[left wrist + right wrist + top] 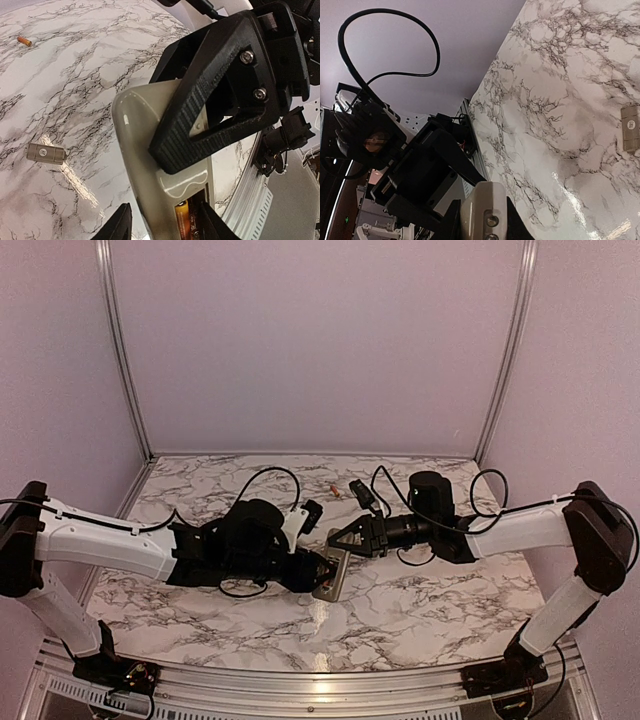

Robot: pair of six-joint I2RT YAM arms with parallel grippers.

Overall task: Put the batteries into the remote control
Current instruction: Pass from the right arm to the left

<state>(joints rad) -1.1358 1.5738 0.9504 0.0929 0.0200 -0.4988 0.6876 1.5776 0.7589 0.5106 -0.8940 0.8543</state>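
Observation:
The remote control [142, 165] is held off the table between both arms, grey back up, and it also shows in the top view [331, 578]. Its open battery recess holds one orange battery [183, 220]. My left gripper [162, 227] is closing on the remote's lower end, one finger on each side. My right gripper [482, 220] is shut on the other end [485, 207]; one of its fingers [220, 95] lies across the remote's back. A second battery [24, 41] [333, 489] lies loose on the marble table, far behind the grippers.
The small grey cover plate [46, 153] lies flat on the table left of the remote and shows at the right edge of the right wrist view [630, 127]. Purple walls close the back and sides. The metal rail [320, 680] runs along the near edge.

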